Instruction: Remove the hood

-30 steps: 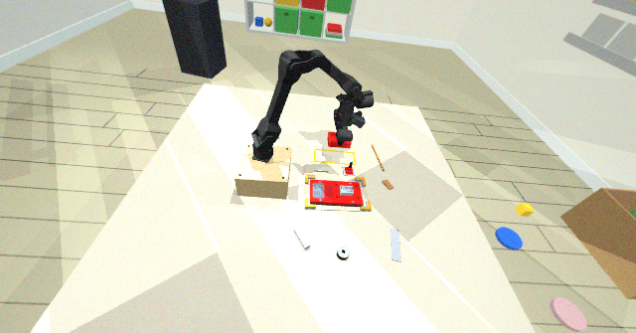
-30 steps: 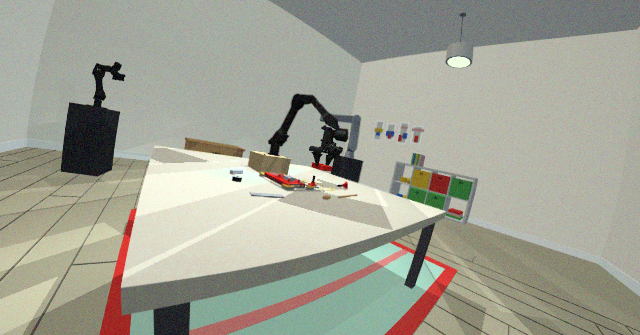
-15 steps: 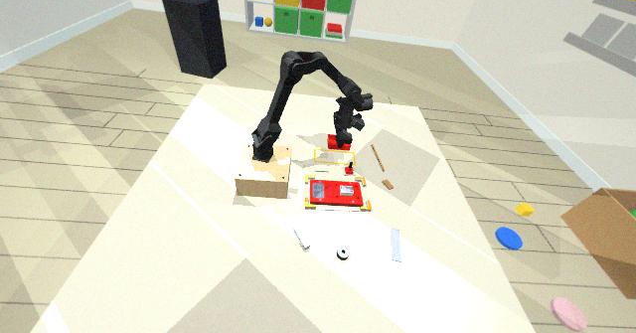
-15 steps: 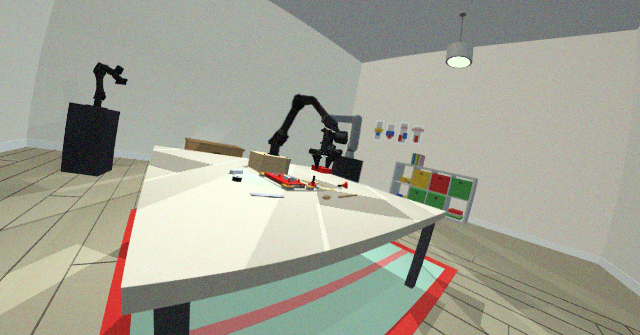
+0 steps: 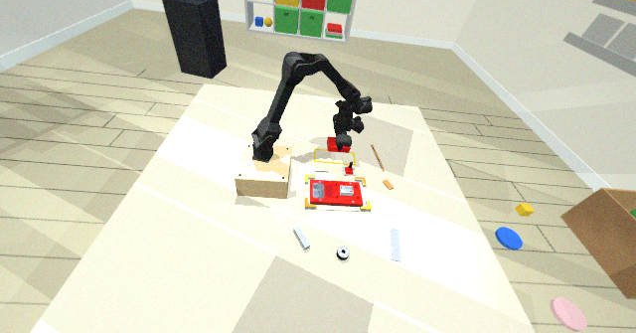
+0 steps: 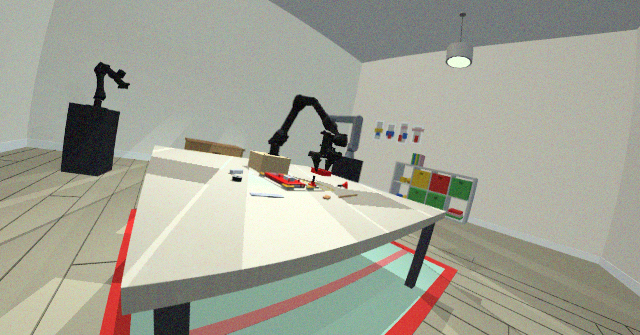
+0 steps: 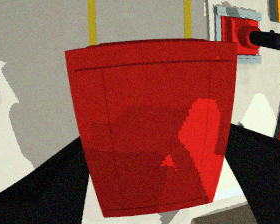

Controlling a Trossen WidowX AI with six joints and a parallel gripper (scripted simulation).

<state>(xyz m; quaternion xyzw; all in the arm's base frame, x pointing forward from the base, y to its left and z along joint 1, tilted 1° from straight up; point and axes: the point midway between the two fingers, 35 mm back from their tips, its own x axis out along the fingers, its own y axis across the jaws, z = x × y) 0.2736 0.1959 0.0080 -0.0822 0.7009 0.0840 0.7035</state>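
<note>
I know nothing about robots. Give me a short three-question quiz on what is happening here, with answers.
1. True or false: the gripper is holding nothing.
2. What colour outlines the marked area? A) blue B) yellow C) green
3. Fill in: the red part between the fingers is the car's ____.

Key:
1. False; it is shut on the hood.
2. B.
3. Hood; the rest of the car lies on the table.

top: high, angled down over the desk [image 5: 149,253], mid range. exterior: low, off a far desk [image 6: 210,235] corner, wide. wrist: at the end effector [image 7: 151,132], close, facing down. top and wrist share the yellow marked area [image 5: 334,156].
</note>
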